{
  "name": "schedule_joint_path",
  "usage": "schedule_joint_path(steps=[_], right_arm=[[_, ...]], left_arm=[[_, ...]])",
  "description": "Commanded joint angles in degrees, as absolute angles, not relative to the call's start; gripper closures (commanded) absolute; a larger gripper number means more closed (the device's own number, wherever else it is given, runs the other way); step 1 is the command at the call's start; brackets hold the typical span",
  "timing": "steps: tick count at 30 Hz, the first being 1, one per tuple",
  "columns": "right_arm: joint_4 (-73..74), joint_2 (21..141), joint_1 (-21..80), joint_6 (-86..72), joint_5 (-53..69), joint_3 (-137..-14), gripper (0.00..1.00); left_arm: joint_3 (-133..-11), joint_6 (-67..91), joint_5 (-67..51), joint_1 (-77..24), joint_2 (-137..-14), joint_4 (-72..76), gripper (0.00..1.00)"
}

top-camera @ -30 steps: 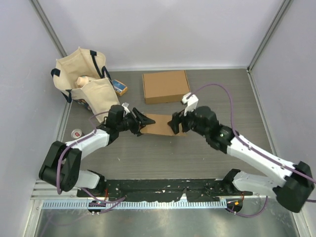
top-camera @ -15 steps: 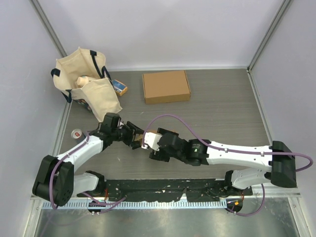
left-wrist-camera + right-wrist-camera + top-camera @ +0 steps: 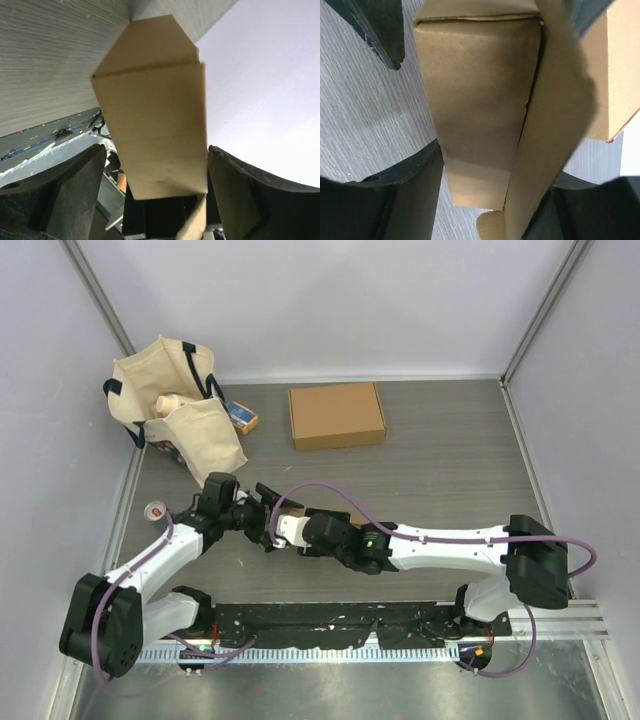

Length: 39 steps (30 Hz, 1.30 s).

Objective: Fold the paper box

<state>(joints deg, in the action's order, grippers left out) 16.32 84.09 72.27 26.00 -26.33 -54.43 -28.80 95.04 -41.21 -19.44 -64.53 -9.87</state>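
The paper box (image 3: 150, 120) is a brown cardboard sleeve with a pointed end flap, held just above the table. In the top view both grippers meet at the near left and hide nearly all of it. My left gripper (image 3: 157, 150) (image 3: 268, 512) stands open around one end: the right finger (image 3: 250, 195) is against the box and a gap shows beside the left finger (image 3: 75, 190). My right gripper (image 3: 497, 165) (image 3: 292, 528) is shut on the other end of the paper box (image 3: 475, 90), and a loose side flap (image 3: 555, 125) lies over its right finger.
A flat closed cardboard box (image 3: 337, 415) lies at the back middle. A cream canvas bag (image 3: 175, 405) stands at the back left with a small blue and orange packet (image 3: 241, 417) beside it. A small red and white disc (image 3: 156, 509) lies by the left edge.
My right arm has swung left across the table to the box beside the left gripper and narrowed on it. The left gripper drew back toward the near left, and its jaws widened.
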Motion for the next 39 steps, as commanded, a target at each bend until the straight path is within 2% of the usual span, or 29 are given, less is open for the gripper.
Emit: schedule_joint_path(steps=[1,3,5,8,12,14,17,19,25,30,33,34,37,39], right_arm=[[14.9,83.8,72.2,25.9,-28.2,-57.1,0.48],[16.0,83.4,71.5,24.9,-26.6,-56.7,0.54],[17.5,83.0,70.6,23.6,-25.0,-56.8,0.56],[23.4,82.3,68.5,21.8,-19.7,-58.8,0.58],[36.5,84.9,61.5,19.8,-10.8,-66.3,0.61],[40.3,86.5,59.6,19.5,-6.6,-69.2,0.62],[47.5,90.9,56.4,19.6,-1.8,-75.5,0.62],[50.8,94.0,54.9,19.7,2.6,-77.2,0.6],[53.4,100.1,49.5,20.8,12.2,-81.5,0.54],[49.1,99.1,47.3,20.9,16.1,-79.5,0.47],[46.9,97.7,47.0,20.9,16.6,-77.4,0.43],[46.4,97.6,46.8,20.8,16.7,-76.6,0.42],[44.7,96.2,46.5,20.7,16.9,-74.8,0.38],[43.9,95.4,46.4,20.9,17.2,-74.1,0.38]], left_arm=[[-27.9,89.9,-40.9,-19.5,-59.9,-7.4,0.09],[-24.9,85.9,-38.2,-19.2,-56.4,-4.6,0.04],[-23.1,80.5,-34.6,-19.2,-52.0,-4.1,0.02],[-22.2,71.9,-26.1,-19.0,-45.3,-11.6,0.0],[-22.9,60.3,-10.1,-19.1,-27.0,-23.2,0.15],[-22.4,59.8,-4.9,-19.2,-21.5,-24.1,0.15],[-21.1,57.3,-4.7,-20.0,-18.1,-17.4,0.17],[-19.9,52.6,-6.2,-20.2,-20.4,-12.0,0.23],[-22.7,45.6,-13.4,-21.4,-38.4,6.9,0.21],[-21.1,39.6,-13.6,-26.5,-46.3,20.8,0.2],[-22.0,32.5,-13.0,-29.5,-50.4,24.6,0.23],[-22.4,31.4,-9.6,-30.5,-51.5,26.0,0.24],[-25.4,28.6,-7.9,-33.6,-57.6,30.3,0.23],[-27.8,25.6,-8.6,-33.8,-62.5,30.2,0.28]])
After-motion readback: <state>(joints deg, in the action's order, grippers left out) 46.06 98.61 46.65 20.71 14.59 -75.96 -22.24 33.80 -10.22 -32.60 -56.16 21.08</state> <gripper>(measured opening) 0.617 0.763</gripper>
